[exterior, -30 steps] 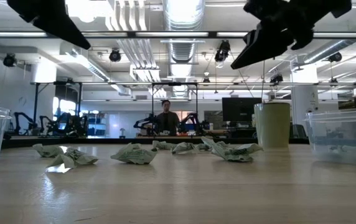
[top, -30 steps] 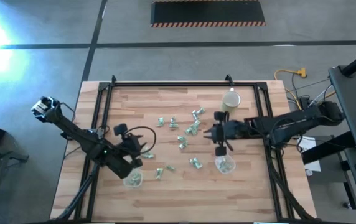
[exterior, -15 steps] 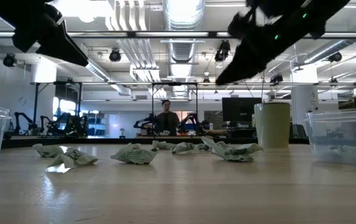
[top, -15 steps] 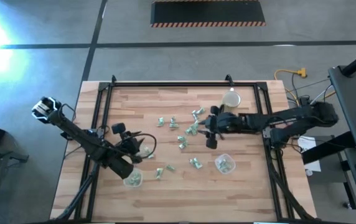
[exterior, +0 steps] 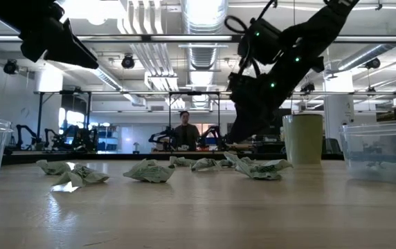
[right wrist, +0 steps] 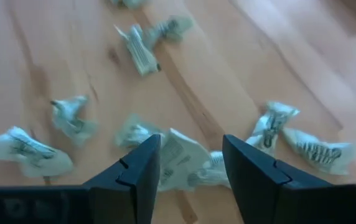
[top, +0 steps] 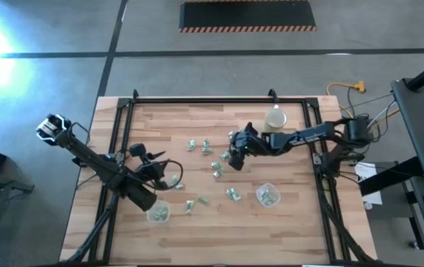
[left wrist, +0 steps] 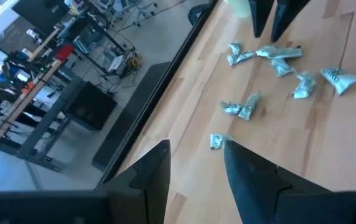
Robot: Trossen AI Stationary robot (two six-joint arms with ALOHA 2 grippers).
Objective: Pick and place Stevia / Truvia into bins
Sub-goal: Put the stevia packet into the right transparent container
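A: Pick step. The right tool (top: 232, 158) is poised, fingers parted, over the Stevia sachets (right wrist: 179, 159) scattered mid-desk (top: 301, 230).

B: Descent and closure are called for next. The left tool (top: 172, 173), also parted, is held near its clear tub (top: 159, 213).

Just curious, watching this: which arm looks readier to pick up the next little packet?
The right. Its tool is low over the packets mid-table, fingers open around one. The left tool is also open, but near its tub, with only stray packets close.
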